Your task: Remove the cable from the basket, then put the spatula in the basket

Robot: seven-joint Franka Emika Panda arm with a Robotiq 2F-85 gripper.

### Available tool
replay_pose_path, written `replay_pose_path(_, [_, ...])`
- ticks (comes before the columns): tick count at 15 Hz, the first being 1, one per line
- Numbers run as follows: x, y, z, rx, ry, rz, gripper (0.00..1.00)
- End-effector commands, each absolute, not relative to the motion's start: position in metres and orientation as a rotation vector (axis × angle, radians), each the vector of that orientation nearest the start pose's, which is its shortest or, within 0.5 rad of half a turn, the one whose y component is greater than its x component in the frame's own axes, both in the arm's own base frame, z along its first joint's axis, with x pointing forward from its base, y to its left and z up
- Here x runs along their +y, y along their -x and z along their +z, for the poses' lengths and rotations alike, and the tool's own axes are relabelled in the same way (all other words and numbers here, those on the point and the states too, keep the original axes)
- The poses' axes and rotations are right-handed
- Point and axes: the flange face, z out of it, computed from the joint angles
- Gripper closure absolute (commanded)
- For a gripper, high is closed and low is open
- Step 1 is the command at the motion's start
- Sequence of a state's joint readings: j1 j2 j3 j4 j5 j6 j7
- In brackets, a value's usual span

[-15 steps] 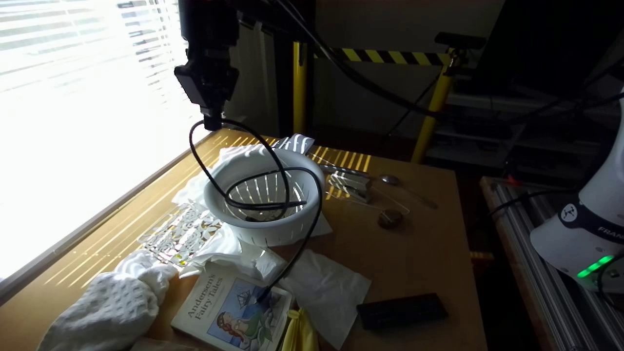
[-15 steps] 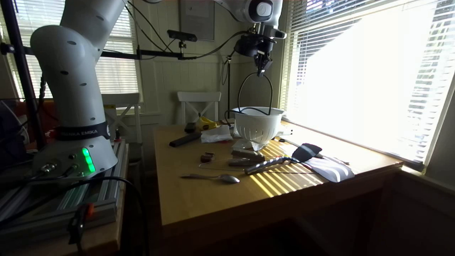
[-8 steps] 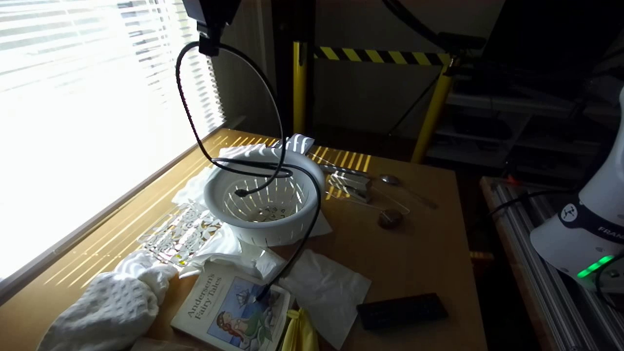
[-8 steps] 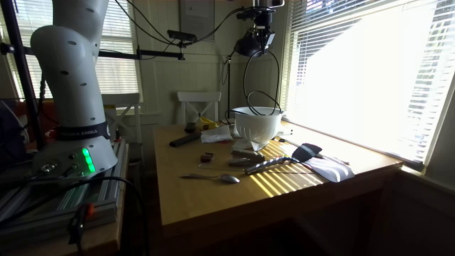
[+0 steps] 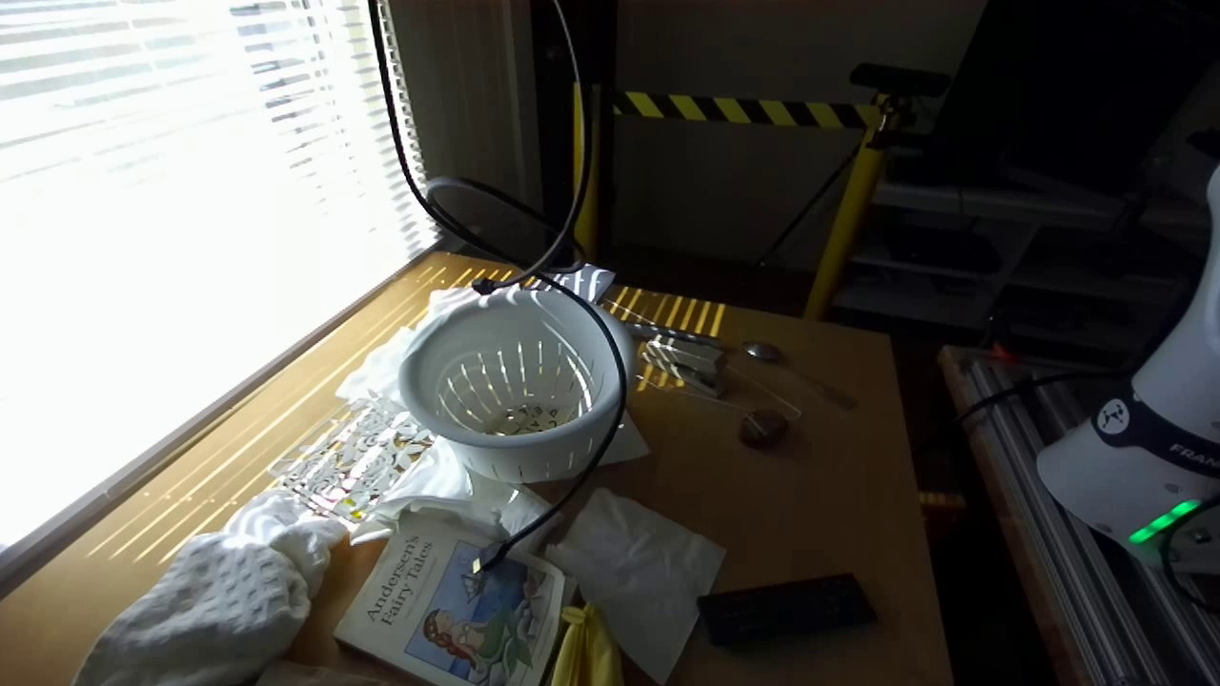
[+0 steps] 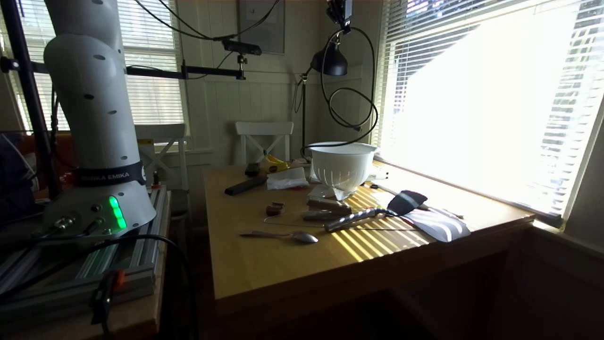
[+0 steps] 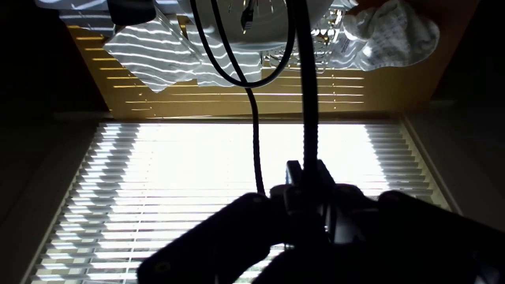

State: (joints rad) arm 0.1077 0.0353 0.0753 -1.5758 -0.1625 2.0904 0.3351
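One cable (image 7: 309,98) hangs higher than before; we count one tool (image 6: 347,29) clamped on it, above one basket (image 6: 339,166).

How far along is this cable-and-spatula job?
Looks half done: the cable is out of the basket, its loops hanging above.
In hand: the gripper holds it, one strand crossing over the basket.
Left: setting it aside, then putting in the spatula, lying on the table.

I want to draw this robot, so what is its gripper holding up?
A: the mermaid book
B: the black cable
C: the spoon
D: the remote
B, because in an exterior view the black cable hangs in loops from the gripper.
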Motion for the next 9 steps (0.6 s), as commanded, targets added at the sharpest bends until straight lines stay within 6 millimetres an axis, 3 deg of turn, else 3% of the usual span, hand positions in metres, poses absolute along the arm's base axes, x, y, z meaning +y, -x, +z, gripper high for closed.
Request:
replay_pose_path(1, [0.131,-0.535,0.656,0.155,3.138,-0.855,0.98])
replay_pose_path(6, [0.198,-0.463,0.627,-0.101,3.164,-0.800,0.98])
replay_pose_path(9, [0.213,-0.429,0.606,-0.075,3.117,-0.852,0.98])
